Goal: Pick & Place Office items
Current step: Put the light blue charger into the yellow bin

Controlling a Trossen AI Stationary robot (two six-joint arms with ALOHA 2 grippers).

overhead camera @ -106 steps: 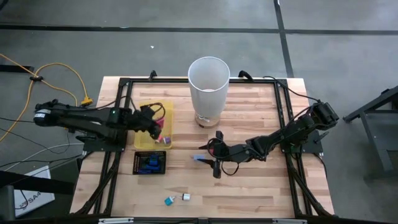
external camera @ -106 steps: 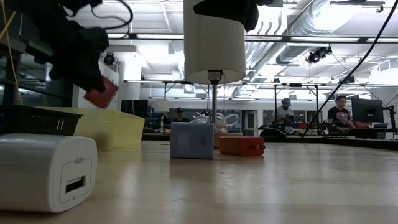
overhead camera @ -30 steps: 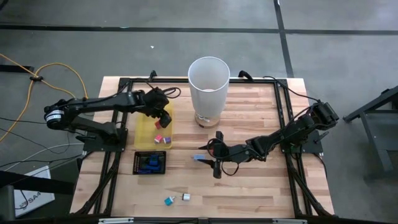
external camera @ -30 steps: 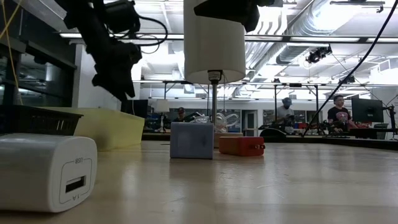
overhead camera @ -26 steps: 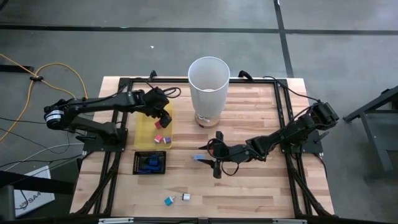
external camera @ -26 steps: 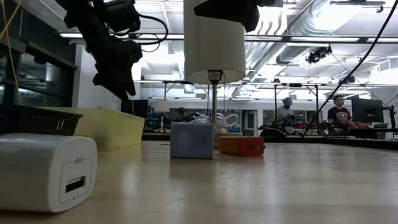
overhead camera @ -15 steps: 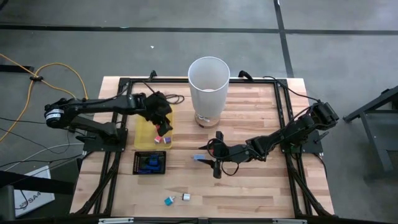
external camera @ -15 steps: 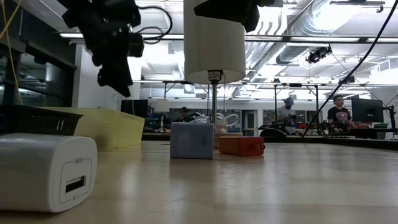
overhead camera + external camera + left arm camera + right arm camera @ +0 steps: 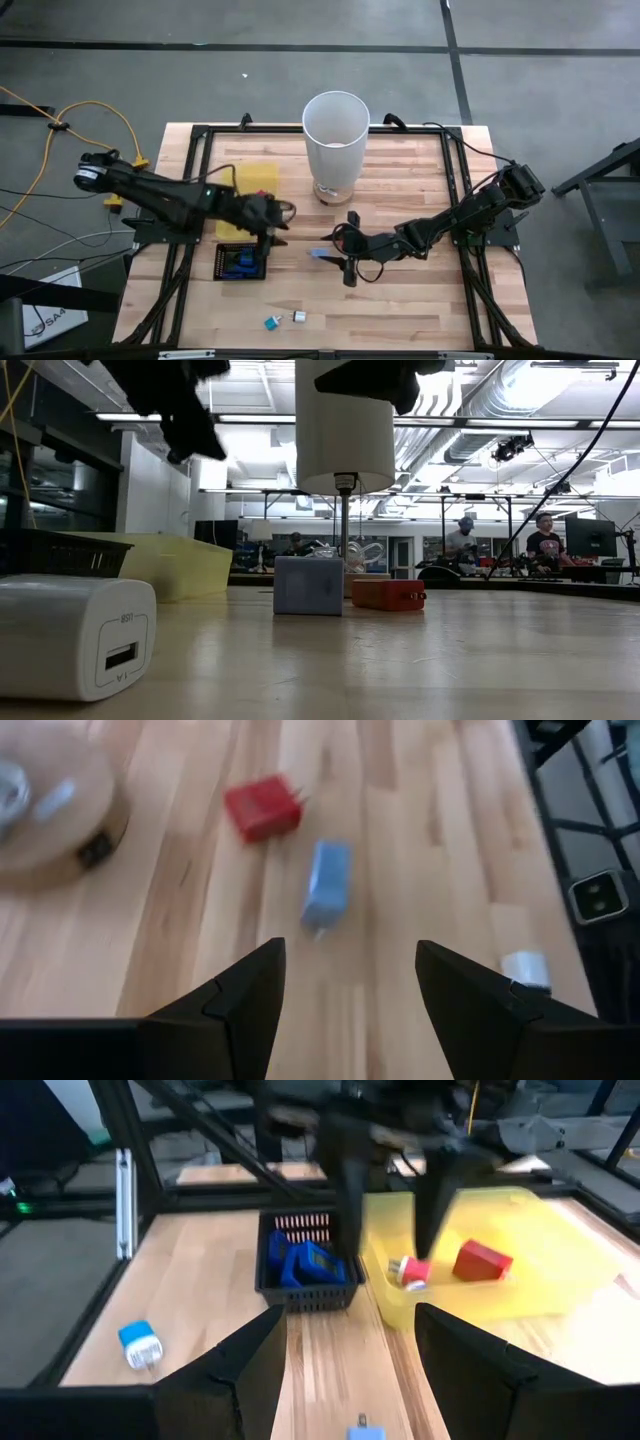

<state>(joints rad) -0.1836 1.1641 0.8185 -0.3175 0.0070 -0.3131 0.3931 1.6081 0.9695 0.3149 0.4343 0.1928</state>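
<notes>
My left gripper [image 9: 277, 227] hangs open over the table's middle left, beside the yellow tray [image 9: 258, 178], with nothing between its fingers [image 9: 350, 952]. Ahead of it on the wood lie a red piece [image 9: 262, 810], a light blue piece [image 9: 327, 885] and a white piece [image 9: 525, 965]. My right gripper [image 9: 338, 250] hangs over mid-table, open [image 9: 350, 1320], with the light blue piece [image 9: 325, 257] just in front of it. The yellow tray holds red pieces [image 9: 481, 1261]. The black mesh tray [image 9: 242, 262] holds blue pieces [image 9: 308, 1264].
The tall white bin [image 9: 336, 140] stands at the far middle. A teal piece [image 9: 270, 322] and a white piece [image 9: 298, 317] lie near the front edge. A black frame runs round the table top [image 9: 190, 200]. People show in the room behind [image 9: 545, 540].
My left gripper has swung from above the yellow tray toward the table's near edge and a little right, ending past the tray's right side. It has let go of a red piece and carries nothing. The red pieces are in the yellow tray.
</notes>
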